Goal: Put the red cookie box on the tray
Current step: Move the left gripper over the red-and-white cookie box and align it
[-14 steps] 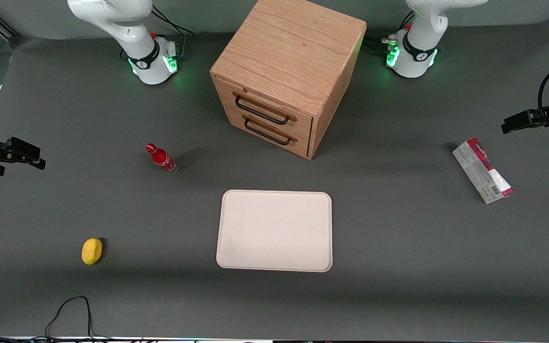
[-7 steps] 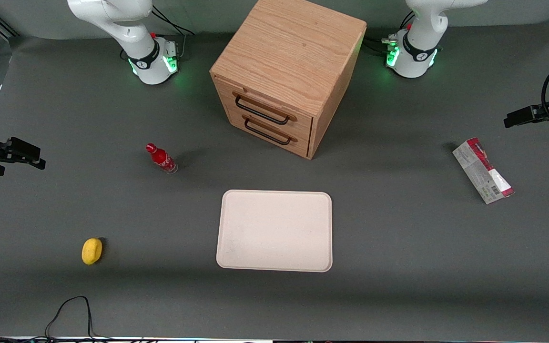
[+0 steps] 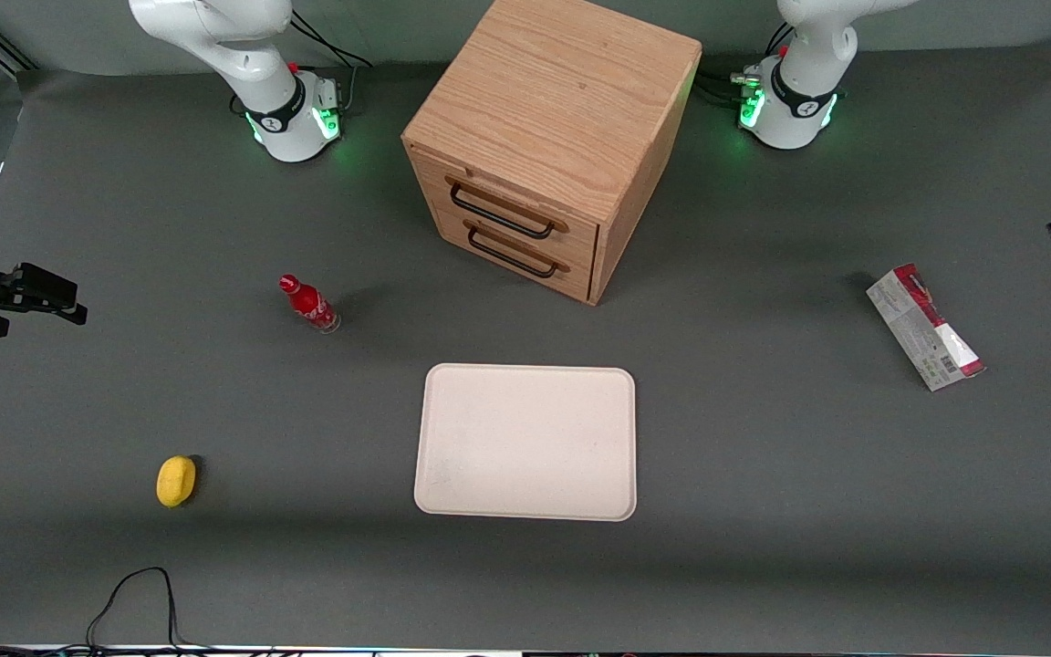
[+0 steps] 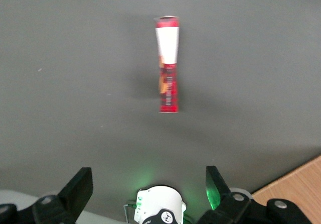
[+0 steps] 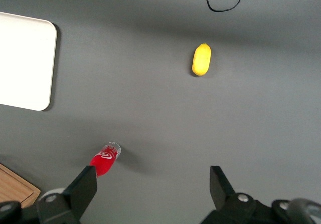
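Inventory, parked arm's end to working arm's end of the dark grey table (image 3: 763,474): small yellow oval lemon-like object (image 3: 175,481), nearest the front camera of the loose items; small red bottle (image 3: 308,303), upright; flat rectangular cream-beige tray (image 3: 525,443) with rounded corners, nothing on it, in front of the two-drawer oak cabinet (image 3: 551,146); long slim red cookie box (image 3: 924,327) with white and grey panels, standing on its long narrow side on the table, well apart from the tray toward the working arm's end. Change: the left arm's gripper (image 4: 149,186) has pulled almost out of the front view over the last second, only a dark tip remaining at the edge; box and tray unmoved. Judgement: the arm is positioning above the box, task not yet begun in substance. Gripper: fingers spread wide, holding and touching nothing, hovering above the table with the box in sight beneath.
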